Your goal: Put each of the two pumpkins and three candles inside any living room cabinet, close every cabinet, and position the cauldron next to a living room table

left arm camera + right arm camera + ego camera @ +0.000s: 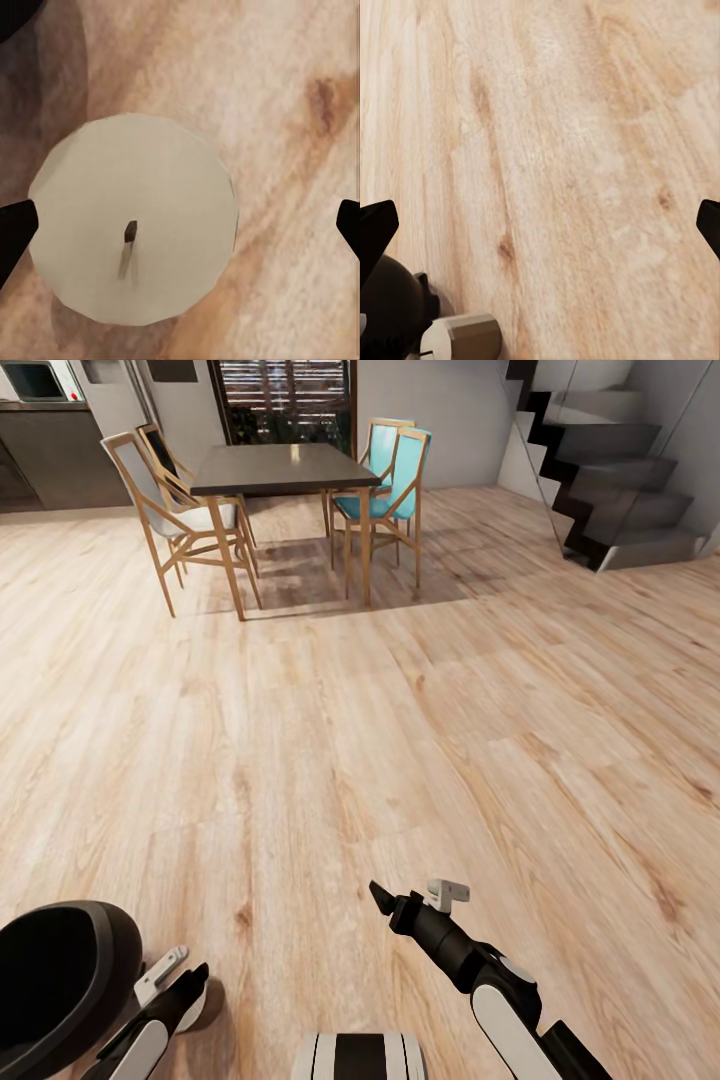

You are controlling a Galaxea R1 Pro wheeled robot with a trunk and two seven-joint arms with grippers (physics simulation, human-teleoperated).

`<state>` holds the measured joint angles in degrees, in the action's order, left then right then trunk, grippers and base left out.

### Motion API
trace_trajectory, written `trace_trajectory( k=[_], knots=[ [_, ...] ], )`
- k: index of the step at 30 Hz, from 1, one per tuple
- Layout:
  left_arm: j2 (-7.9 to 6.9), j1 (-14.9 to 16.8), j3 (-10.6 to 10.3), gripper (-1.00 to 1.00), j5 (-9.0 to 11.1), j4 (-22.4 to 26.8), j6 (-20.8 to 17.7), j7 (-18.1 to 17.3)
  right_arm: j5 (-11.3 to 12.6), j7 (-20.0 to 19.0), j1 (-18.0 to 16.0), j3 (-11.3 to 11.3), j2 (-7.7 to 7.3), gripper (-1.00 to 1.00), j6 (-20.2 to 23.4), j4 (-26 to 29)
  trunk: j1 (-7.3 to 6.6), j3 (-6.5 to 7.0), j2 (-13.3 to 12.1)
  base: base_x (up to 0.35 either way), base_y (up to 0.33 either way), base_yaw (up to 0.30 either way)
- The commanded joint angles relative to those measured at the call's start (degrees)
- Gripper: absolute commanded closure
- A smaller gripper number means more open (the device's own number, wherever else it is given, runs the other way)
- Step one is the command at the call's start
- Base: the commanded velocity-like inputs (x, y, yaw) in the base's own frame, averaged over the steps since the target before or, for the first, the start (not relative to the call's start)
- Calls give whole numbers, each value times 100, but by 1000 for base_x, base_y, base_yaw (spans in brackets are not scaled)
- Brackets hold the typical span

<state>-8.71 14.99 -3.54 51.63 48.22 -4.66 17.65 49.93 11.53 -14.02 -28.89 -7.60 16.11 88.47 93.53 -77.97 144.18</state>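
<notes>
A candle (135, 217) with a pale flat top and a short dark wick stands on the wooden floor, seen from straight above in the left wrist view. My left gripper (180, 229) hangs open over it, with its dark fingertips (15, 232) well apart on either side. In the head view this gripper (193, 980) is low at the left, beside the black cauldron (60, 980). My right gripper (382, 897) is open above bare floor, its fingertips (375, 229) holding nothing. A brown cylinder with a pale end (461, 339) shows beside a dark rounded shape. Pumpkins and cabinet are out of view.
A dark dining table (280, 465) with wooden and teal chairs (385, 490) stands ahead across open wooden floor. A grey staircase (620, 490) rises at the far right. Dark kitchen units (50, 450) are at the far left.
</notes>
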Motion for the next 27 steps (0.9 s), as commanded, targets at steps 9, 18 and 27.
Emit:
trace_trajectory(
  k=[9,18,27],
  knots=[
    [-8,-1,-23,-100,38,12,-8,46,51,51,-5,-12,-5,-100,6,11,0,-4,2,18,0,0],
    [-11,-2,-15,-100,41,12,-6,46,51,51,-5,-18,-5,-100,6,12,0,-4,2,1,0,0],
    [-16,-5,-2,-100,49,12,0,46,51,51,-5,-19,-5,-100,6,8,0,-4,2,0,0,0]
  ],
)
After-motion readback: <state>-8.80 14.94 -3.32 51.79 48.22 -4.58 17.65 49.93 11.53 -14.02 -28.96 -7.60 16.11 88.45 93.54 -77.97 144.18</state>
